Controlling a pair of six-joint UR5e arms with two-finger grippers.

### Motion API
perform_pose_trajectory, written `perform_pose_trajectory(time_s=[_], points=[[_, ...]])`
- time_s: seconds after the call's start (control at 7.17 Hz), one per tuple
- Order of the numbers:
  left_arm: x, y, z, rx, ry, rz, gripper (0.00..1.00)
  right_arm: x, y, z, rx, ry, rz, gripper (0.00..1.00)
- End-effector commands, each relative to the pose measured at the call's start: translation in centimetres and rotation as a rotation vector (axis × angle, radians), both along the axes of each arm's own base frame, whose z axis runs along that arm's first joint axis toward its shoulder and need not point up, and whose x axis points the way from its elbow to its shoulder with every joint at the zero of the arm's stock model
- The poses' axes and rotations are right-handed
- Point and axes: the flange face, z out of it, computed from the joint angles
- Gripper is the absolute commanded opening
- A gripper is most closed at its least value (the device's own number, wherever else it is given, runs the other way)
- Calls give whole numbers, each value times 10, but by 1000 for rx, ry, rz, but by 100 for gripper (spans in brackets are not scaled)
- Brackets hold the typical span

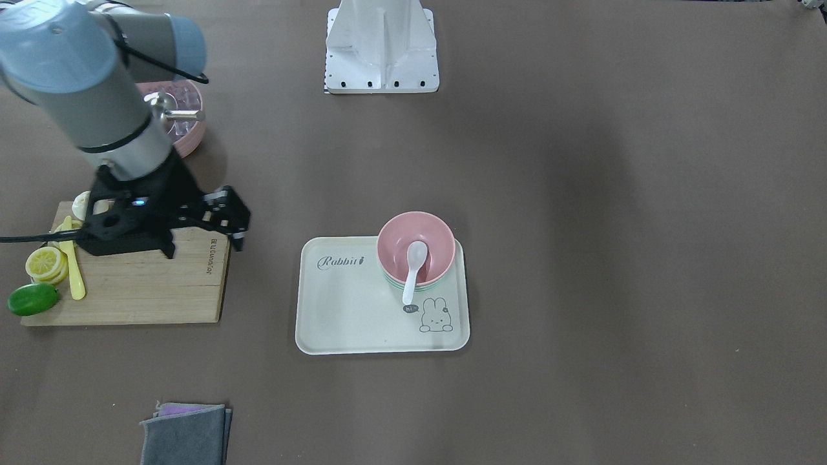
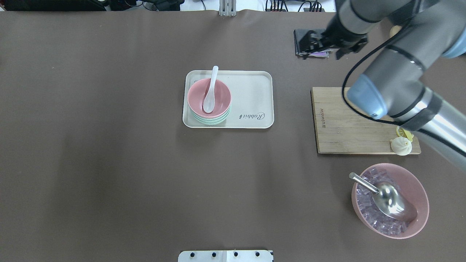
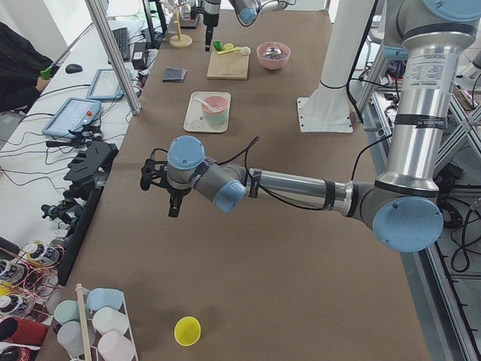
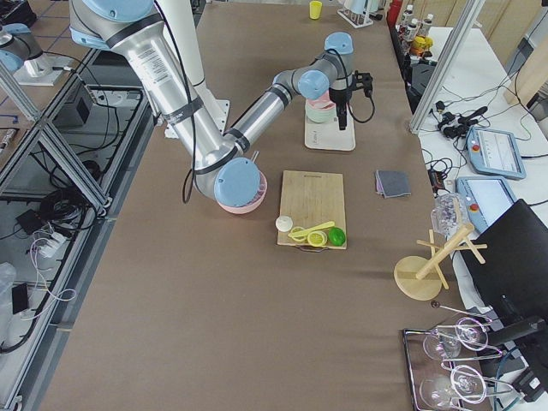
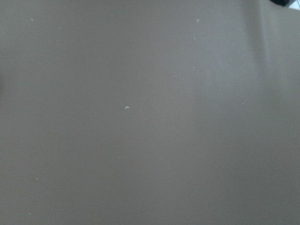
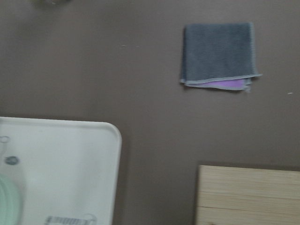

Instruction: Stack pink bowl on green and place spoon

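Note:
The pink bowl (image 1: 436, 242) sits stacked on the green bowl (image 1: 389, 279) at one end of the cream rabbit tray (image 1: 349, 310). A white spoon (image 1: 415, 258) lies in the pink bowl with its handle over the rim. The overhead view shows the same stack (image 2: 222, 95) and spoon (image 2: 210, 94). My right gripper (image 1: 236, 226) hangs open and empty above the table between the tray and the wooden board, also in the overhead view (image 2: 320, 45). My left gripper (image 3: 161, 192) shows only in the exterior left view, far from the tray, and it is open and empty.
A wooden cutting board (image 1: 148, 284) holds lemon slices, a green lime (image 1: 32, 299), a yellow knife and a bun (image 2: 400, 145). A pink bowl of ice cubes with a metal scoop (image 2: 389, 200) stands nearby. A folded grey cloth (image 1: 187, 436) lies beyond the board.

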Motion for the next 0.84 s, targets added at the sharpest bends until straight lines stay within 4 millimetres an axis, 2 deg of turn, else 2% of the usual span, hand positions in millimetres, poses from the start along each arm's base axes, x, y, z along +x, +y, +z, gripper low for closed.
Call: perform_pose_trajectory(time_s=[0.0, 0.28, 0.56, 0.7], points=[[-60, 8, 28, 6, -100, 104, 98, 141, 7, 142, -35, 175, -113, 100], [-60, 16, 71, -64, -93, 123, 98, 254, 38, 233, -146, 49, -101, 100], [-60, 13, 92, -90, -92, 127, 98, 308, 98, 339, -226, 2, -148, 100], [-61, 21, 109, -114, -115, 121, 98, 323, 110, 380, -263, -4, -165, 100]])
